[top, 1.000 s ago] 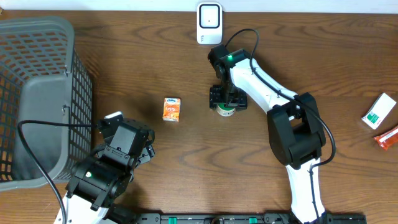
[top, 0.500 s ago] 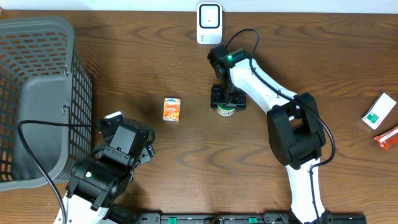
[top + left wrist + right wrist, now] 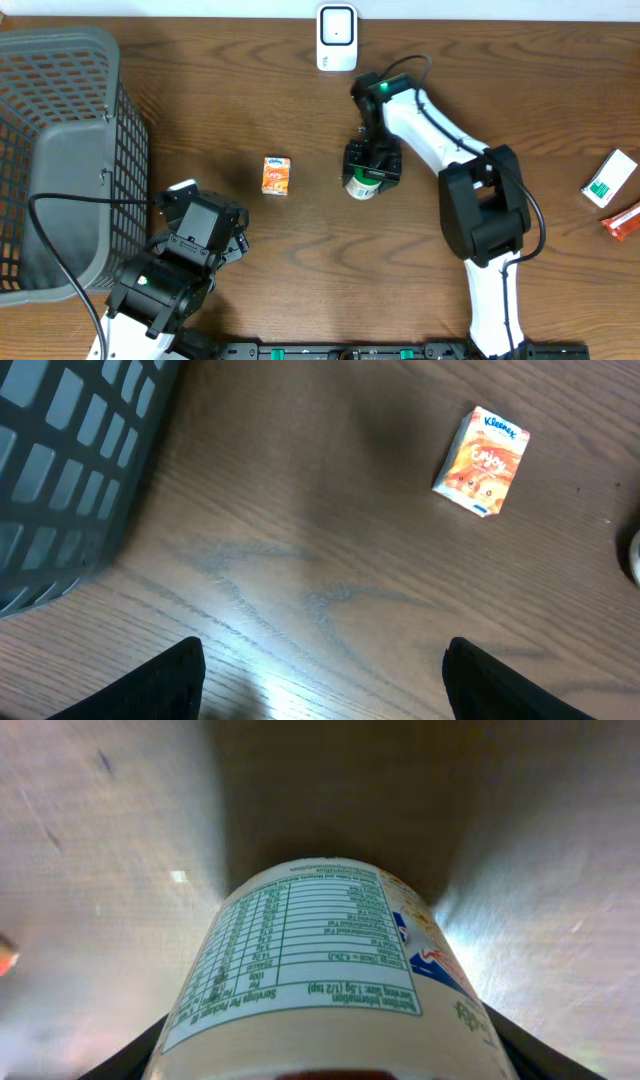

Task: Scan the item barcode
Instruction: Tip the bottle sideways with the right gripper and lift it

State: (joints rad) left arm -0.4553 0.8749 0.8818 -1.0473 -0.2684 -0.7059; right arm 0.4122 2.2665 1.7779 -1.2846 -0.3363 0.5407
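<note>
Two pincers, two different states. My right pincer is clamped on the jar. In the right wrist view both fingers sit hard against its sides, low in the frame, and the jar fills the space between them. The side facing that camera is the printed nutrition table, green text on a pale label. There's a red and blue logo round to the right.

From overhead, the jar is mid-tabletop, nearer me than the white scanner and apart from it. Its round green-and-white end pokes out under my wrist. Can't tell whether it rests on the wood or hangs just off it.

My left pincer is spread wide with nothing between the fingers, only bare wood below. It sits near my edge of the tabletop, just beside the grey basket, whose mesh wall fills the upper left of the left wrist view.

An orange tissue pack lies flat to the left of the jar, not touching it.

Far right, well apart from both arms, are a green-and-white box and a red packet cut off by the frame edge.
</note>
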